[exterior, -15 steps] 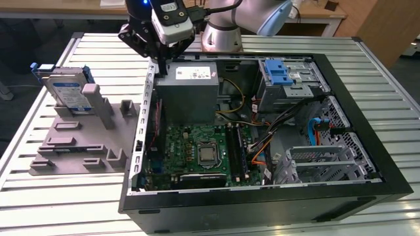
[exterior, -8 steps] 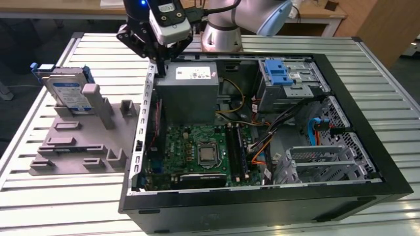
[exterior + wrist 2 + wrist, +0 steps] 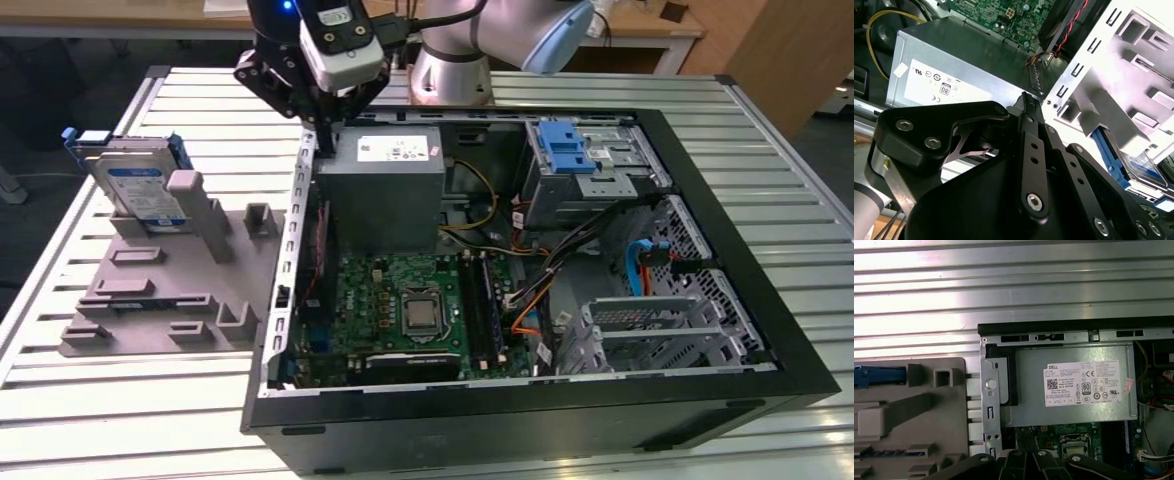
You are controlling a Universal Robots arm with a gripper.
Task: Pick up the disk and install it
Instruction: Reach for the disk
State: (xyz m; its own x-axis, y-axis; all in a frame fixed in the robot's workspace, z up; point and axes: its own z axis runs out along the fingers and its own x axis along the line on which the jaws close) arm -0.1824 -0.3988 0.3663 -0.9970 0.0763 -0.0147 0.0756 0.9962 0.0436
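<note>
Standing on edge in a slot of the grey holder (image 3: 147,300), the disk (image 3: 134,185) is kept upright on the exterior view's left of the open computer case (image 3: 787,340) — presumably so that its blue-framed sides can be reached from above. It has not been picked up. The gripper (image 3: 324,125) is held over the case wall nearest the holder, just beside the power supply (image 3: 387,185), well apart from the disk; in the second wrist view its fingers (image 3: 1030,145) are seen pressed together, with nothing pinched. A white-and-blue label is borne by the disk, and a white sticker (image 3: 1081,384) — printed with small marks and a code square — by the power supply.
</note>
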